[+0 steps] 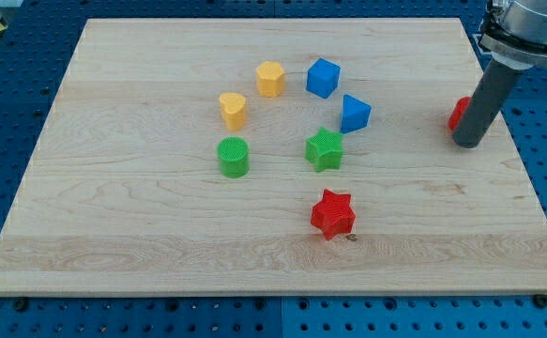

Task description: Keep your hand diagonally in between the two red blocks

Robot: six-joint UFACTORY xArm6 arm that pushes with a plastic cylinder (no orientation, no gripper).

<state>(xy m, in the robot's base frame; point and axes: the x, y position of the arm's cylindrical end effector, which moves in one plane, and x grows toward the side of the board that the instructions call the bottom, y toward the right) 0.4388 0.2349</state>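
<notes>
A red star block [332,213] lies on the wooden board toward the view's bottom middle. A second red block [458,113] sits near the board's right edge, mostly hidden behind my rod, so its shape cannot be made out. My tip [469,144] rests on the board right beside that red block, on its lower right side, touching or nearly touching it. The tip is far to the right and above the red star.
A ring of blocks lies in the board's middle: yellow hexagon [270,79], yellow block [234,110], green cylinder [233,157], green star [325,149], blue cube [323,77], blue block [354,113]. The board's right edge [517,160] is close to the tip.
</notes>
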